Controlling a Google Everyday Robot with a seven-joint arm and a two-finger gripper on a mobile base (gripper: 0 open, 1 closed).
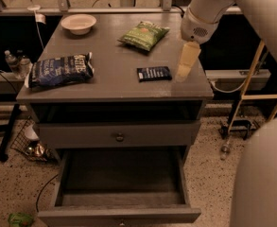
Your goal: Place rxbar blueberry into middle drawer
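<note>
The rxbar blueberry (154,73), a small flat navy wrapper with white lettering, lies on the grey cabinet top (114,82) towards its right front. My gripper (183,70) hangs pointing down from the white arm just to the right of the bar, over the cabinet top's right side, and holds nothing that I can see. The middle drawer (120,213) is pulled out at the bottom of the view, and its dark floor is bare.
A large dark blue chip bag (60,70) lies at the left front of the top. A green snack bag (143,34) and a white bowl (78,23) lie at the back. The drawer above (119,136) is closed. Metal stands are on the floor at the right (244,108).
</note>
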